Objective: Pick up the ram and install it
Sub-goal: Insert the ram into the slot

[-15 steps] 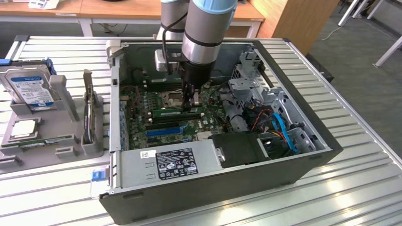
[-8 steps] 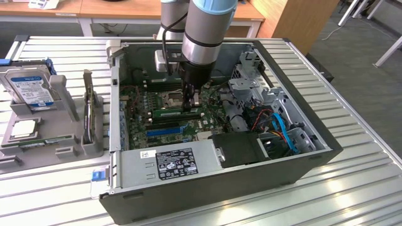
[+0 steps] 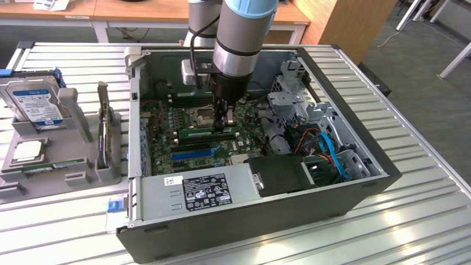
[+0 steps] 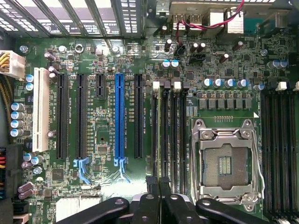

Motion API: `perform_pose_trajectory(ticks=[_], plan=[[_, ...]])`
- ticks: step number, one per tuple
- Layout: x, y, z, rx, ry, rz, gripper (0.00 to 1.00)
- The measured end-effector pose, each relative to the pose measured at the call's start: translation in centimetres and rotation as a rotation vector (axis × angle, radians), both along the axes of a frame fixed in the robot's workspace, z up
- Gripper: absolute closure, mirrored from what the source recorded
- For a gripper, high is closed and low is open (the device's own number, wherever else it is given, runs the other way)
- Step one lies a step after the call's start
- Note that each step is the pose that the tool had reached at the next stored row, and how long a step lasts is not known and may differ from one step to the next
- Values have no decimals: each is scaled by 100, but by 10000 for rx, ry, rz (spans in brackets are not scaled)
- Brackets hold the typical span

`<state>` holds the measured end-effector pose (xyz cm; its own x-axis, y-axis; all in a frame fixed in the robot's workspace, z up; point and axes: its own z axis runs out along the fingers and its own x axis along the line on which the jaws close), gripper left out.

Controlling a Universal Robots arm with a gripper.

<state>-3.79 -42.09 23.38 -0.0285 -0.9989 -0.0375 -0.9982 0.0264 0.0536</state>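
The ram [image 3: 206,133], a narrow green stick, stands on its edge in a memory slot on the motherboard inside the open computer case [image 3: 353,138]. My gripper [image 3: 223,126] reaches straight down into the case and its fingers are shut on the stick's top edge near the end at the exterior view's right. In the wrist view the gripper [image 4: 159,186] hangs over the bank of black memory slots [image 4: 180,126] beside the empty CPU socket [image 4: 226,163], with the two black fingertips [image 4: 150,183] pressed close together.
A grey fixture [image 3: 70,143] at the exterior view's left holds a blue-labelled hard drive [image 3: 35,102] and a CPU chip [image 3: 28,150]. The power supply [image 3: 198,190] fills the case's near corner. Blue and orange cables [image 3: 327,146] and a drive cage [image 3: 290,99] crowd the right.
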Motion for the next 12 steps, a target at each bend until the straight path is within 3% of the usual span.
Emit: perform_pose_trajectory(ticks=[12], plan=[[0,2,-15,2,-1,0,89]])
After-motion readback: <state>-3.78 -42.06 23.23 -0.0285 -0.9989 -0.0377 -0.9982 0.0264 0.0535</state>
